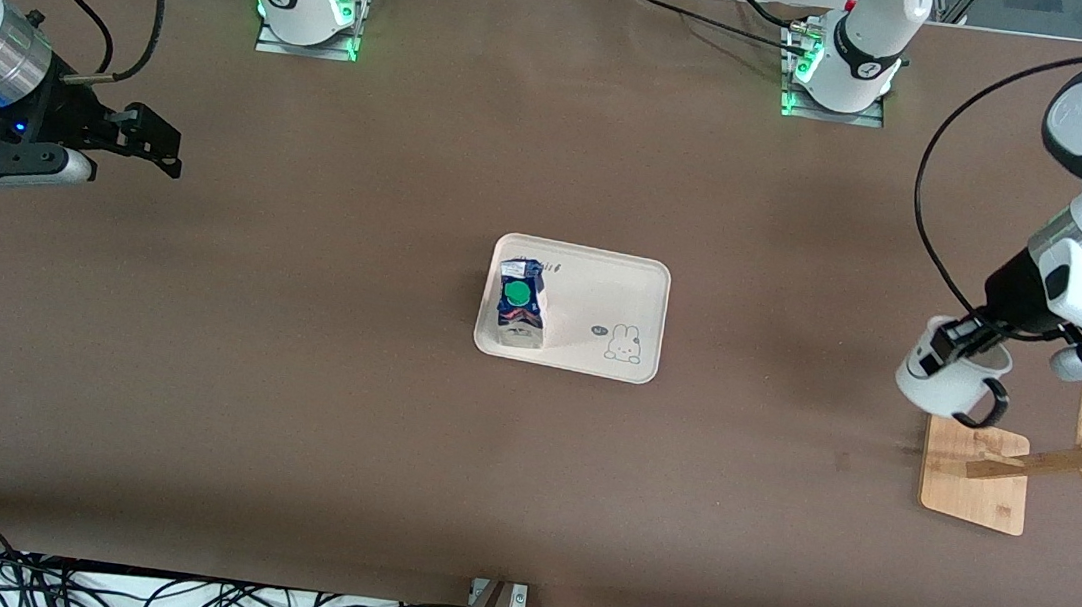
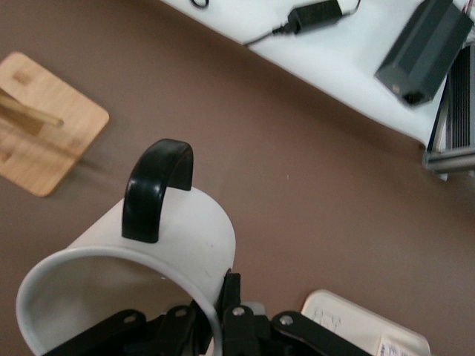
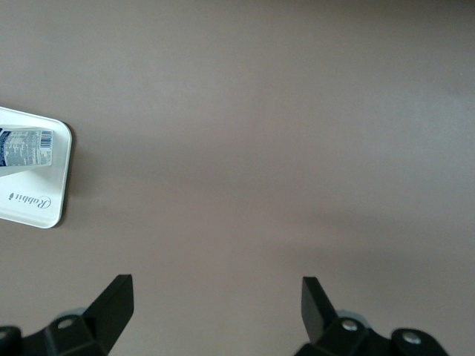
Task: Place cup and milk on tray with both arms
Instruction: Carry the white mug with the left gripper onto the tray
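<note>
The cream tray (image 1: 603, 290) lies mid-table. The milk (image 1: 519, 303) stands on it, at the end toward the right arm. My left gripper (image 1: 961, 344) is shut on the wall of the white cup (image 1: 940, 384) and holds it tilted in the air over the table beside the wooden rack. In the left wrist view the cup (image 2: 182, 230) shows its black handle (image 2: 156, 189), with my left gripper (image 2: 226, 297) clamped on the rim; a tray corner (image 2: 349, 322) shows too. My right gripper (image 1: 153, 148) waits open and empty; its view (image 3: 217, 300) shows the tray (image 3: 44, 208) and the milk (image 3: 26, 148).
The wooden rack (image 1: 977, 478) with slanted pegs stands toward the left arm's end of the table, close under the cup; its base also shows in the left wrist view (image 2: 44, 133). Cables (image 1: 69, 586) lie along the table's edge nearest the front camera.
</note>
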Controlling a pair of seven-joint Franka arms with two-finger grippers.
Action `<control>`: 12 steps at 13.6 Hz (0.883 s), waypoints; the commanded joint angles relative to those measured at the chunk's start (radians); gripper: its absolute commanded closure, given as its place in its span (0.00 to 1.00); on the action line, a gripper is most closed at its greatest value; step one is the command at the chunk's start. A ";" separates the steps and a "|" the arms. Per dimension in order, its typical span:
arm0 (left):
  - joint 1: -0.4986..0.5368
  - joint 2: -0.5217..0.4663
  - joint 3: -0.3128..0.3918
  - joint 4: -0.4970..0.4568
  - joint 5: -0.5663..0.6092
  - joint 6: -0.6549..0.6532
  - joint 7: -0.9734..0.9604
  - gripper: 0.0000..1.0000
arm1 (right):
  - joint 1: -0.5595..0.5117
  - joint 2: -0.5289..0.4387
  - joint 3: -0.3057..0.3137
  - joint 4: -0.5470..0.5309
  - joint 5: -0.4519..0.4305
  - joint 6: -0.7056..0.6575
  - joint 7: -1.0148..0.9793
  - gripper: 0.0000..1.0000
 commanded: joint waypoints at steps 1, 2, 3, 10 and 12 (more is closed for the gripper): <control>-0.002 0.057 -0.047 0.165 -0.023 -0.274 0.031 1.00 | -0.023 0.011 0.014 0.023 -0.013 -0.012 -0.020 0.00; -0.007 0.072 -0.070 0.195 -0.028 -0.340 0.028 1.00 | -0.024 0.013 0.014 0.023 -0.014 -0.010 -0.017 0.00; -0.017 0.081 -0.104 0.216 -0.026 -0.383 0.030 1.00 | -0.024 0.013 0.014 0.026 -0.014 -0.010 -0.014 0.00; -0.227 0.426 -0.173 0.506 0.076 -0.402 0.022 1.00 | -0.021 0.013 -0.001 0.026 -0.008 0.031 0.000 0.00; -0.327 0.507 -0.146 0.537 0.133 -0.391 -0.065 1.00 | -0.021 0.027 -0.001 0.024 -0.007 0.055 0.000 0.00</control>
